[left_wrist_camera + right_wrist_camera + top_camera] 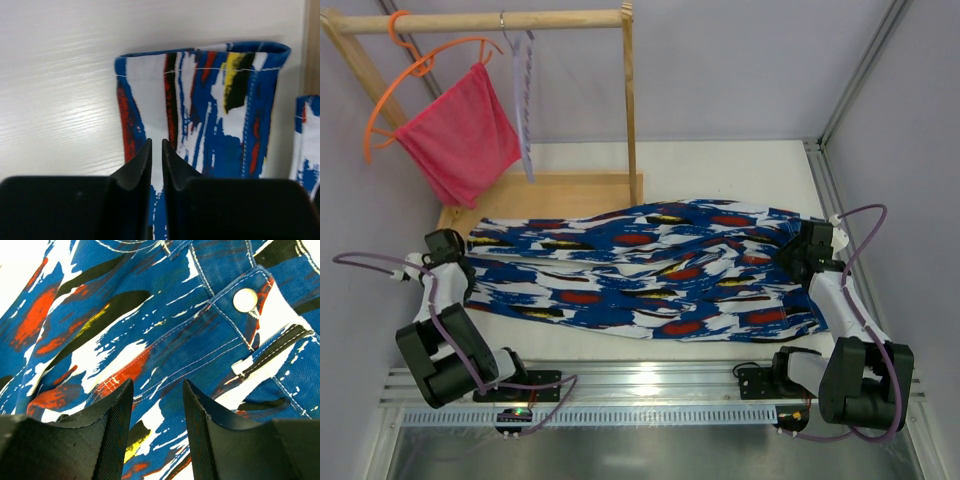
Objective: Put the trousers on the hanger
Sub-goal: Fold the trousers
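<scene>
Hanging high, the hanger (524, 100) shows only overhead; low over the trousers (650, 270), left gripper (156, 143) narrowed, grasp unclear, right gripper (157, 383) spread.

Two black-and-white jointed robot arms reach forward from their bases. The left arm (440, 330) is folded sharply at the elbow, and its black two-finger left claw (156, 150) points down, the fingers drawn almost together with only a thin slit between them. The right arm (842, 310) leans inward. Its black right claw (157, 390) is angled down, with the textured fingers (112, 425) clearly apart.
</scene>
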Controlling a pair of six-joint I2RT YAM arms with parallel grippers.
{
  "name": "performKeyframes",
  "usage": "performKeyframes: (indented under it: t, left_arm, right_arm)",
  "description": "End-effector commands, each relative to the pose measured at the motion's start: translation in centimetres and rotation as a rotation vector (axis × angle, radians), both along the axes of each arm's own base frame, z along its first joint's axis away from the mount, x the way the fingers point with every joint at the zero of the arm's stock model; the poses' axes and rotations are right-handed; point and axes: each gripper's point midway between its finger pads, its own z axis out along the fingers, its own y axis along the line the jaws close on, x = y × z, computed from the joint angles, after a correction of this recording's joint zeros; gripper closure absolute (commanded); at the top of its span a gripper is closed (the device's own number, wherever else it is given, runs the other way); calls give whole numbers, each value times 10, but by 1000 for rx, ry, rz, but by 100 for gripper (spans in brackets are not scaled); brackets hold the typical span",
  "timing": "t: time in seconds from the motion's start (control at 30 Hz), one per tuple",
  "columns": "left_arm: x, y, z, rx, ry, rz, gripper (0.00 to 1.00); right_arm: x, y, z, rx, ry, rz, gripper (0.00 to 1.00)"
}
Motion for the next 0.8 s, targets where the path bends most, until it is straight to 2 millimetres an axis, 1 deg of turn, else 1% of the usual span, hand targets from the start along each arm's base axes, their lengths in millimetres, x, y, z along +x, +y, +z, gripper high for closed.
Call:
performKeyframes:
  t: [0.0, 0.03, 0.07, 0.1, 0.13, 0.23, 0.27, 0.3, 0.33, 0.37, 0.4, 0.43, 0.47, 0.5, 0.57, 0.6, 0.63, 0.7, 0.77]
  left_arm:
    - [32, 4, 24, 14, -151, -55, 90]
    - [34, 3, 32, 19, -184, -56, 94]
    - [33, 1, 31, 13, -203, -37, 99]
    - [34, 1, 31, 18, -222, -29, 99]
    - [29, 0, 26, 13, -214, -15, 99]
    - [5, -3, -11, -46, -104, 69, 100]
    - [-2, -6, -30, -88, -44, 82, 100]
    - [-5, -6, -37, -101, -12, 87, 100]
    - [-14, -8, -45, -121, 43, 99, 100]
    - [-14, -5, -46, -124, 76, 104, 100]
    - [-19, -4, -54, -132, 126, 104, 100]
    - [-28, -5, -56, -149, 174, 120, 100]
    - [-31, -4, -57, -148, 195, 128, 100]
    - [-33, 2, -55, -126, 217, 139, 100]
    - [-42, 3, -54, -114, 260, 151, 100]
    - [-44, 5, -52, -107, 272, 156, 100]
    - [-49, 7, -51, -93, 296, 169, 100]
    - [-58, 5, -52, -108, 335, 177, 100]
    - [-66, 4, -54, -123, 366, 193, 100]
  right_arm:
    - [7, 1, 13, -6, -72, 21, 52]
    - [7, 1, 13, -6, -75, 16, 53]
    - [7, 0, 14, -7, -77, 14, 53]
    - [8, 0, 14, -6, -77, 13, 53]
    - [9, 1, 14, -4, -77, 13, 53]
    - [8, 0, 13, -6, -67, 11, 53]
    - [7, -1, 13, -9, -65, 8, 52]
    - [7, -1, 13, -11, -64, 5, 52]
    - [7, -3, 15, -14, -68, -1, 53]
    - [6, -3, 16, -16, -68, -5, 53]
    - [5, -5, 16, -21, -64, -13, 52]
    - [5, -6, 18, -21, -70, -22, 52]
    - [4, -6, 20, -24, -74, -26, 52]
    - [2, -9, 22, -30, -74, -39, 52]
    - [1, -14, 26, -33, -77, -80, 51]
    - [-7, -16, 23, -31, -43, -114, 50]
    - [-9, -26, 28, -45, -44, -186, 48]
    - [-19, -29, 25, -34, -4, -238, 48]
    - [-25, -34, 25, 12, 6, -293, 48]
